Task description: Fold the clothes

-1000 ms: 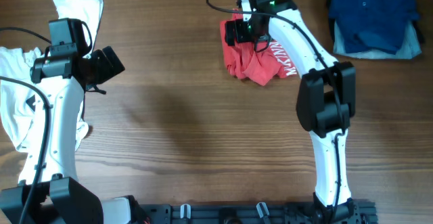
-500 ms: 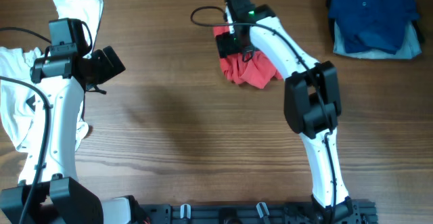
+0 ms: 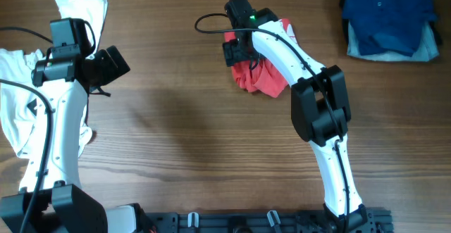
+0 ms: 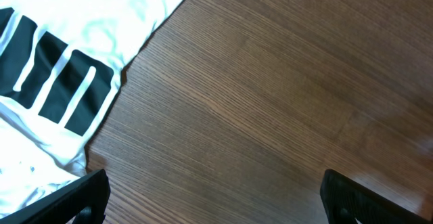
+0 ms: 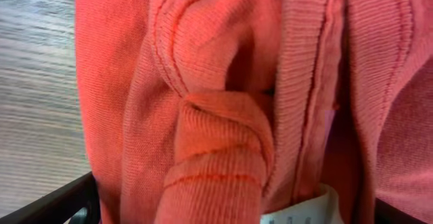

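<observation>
The red T-shirt (image 3: 269, 82) lies bunched up at the back centre of the table. My right gripper (image 3: 238, 50) is down on its left part. In the right wrist view the red cloth (image 5: 223, 82) fills the frame, with a ribbed collar fold and a white tag between the fingers (image 5: 230, 210). The fingers stand wide apart at the frame's edges. My left gripper (image 3: 116, 64) is open and empty above bare wood (image 4: 215, 204). Beside it lies the white T-shirt with black print (image 3: 21, 85), also in the left wrist view (image 4: 54, 68).
A folded dark blue garment (image 3: 387, 11) lies on a light blue one (image 3: 428, 50) at the back right corner. More white cloth (image 3: 81, 1) lies at the back left. A black cable loops near the right wrist.
My right gripper has moved a little toward the front over the red T-shirt, which is more bunched, its white lettering now hidden. The left arm has not moved.
</observation>
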Action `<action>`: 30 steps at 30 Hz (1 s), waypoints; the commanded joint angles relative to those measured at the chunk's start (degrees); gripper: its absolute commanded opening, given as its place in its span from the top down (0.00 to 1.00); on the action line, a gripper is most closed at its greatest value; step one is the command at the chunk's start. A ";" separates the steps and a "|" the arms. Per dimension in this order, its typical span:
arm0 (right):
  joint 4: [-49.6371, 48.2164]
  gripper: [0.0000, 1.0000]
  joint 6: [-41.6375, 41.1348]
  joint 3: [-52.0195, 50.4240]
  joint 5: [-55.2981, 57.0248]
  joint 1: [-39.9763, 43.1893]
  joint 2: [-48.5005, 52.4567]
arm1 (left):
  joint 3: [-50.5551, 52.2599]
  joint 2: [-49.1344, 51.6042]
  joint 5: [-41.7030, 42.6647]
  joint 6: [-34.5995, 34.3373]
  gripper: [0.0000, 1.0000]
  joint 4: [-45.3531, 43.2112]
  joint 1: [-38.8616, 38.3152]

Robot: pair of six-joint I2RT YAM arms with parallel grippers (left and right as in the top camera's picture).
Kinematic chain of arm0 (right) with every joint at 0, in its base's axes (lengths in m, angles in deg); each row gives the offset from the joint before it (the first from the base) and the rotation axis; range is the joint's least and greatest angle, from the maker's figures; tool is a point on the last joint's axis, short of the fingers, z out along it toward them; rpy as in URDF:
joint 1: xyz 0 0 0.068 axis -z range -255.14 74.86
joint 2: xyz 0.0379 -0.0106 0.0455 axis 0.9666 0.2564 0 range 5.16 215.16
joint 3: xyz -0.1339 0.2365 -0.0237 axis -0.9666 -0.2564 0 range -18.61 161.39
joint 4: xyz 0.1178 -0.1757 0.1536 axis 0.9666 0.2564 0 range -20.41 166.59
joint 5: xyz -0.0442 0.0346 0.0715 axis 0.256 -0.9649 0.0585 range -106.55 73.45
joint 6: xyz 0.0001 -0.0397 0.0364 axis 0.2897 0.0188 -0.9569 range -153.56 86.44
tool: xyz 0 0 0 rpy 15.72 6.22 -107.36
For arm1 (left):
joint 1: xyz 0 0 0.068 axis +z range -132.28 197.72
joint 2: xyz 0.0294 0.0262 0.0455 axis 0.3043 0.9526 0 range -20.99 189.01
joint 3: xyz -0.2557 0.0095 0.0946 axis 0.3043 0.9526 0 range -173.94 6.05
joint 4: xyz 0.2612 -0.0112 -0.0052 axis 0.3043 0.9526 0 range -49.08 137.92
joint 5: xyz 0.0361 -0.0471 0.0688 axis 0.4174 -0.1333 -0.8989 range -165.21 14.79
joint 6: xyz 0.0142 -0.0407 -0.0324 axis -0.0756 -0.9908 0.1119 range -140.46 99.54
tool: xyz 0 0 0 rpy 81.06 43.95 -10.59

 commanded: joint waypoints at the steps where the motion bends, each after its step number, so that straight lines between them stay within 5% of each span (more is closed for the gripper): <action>1: 0.33 0.00 -1.44 0.57 3.39 0.09 -3.85 | 0.55 -0.11 0.70 -0.11 0.00 -0.26 0.20; 23: -0.46 0.01 -2.36 0.48 1.31 -3.06 -1.60 | 0.55 -0.11 0.70 -0.11 0.00 1.42 0.20; 30: -1.25 0.09 -2.27 0.48 1.33 -3.06 1.27 | 0.55 -0.11 0.70 -0.13 0.00 1.44 0.20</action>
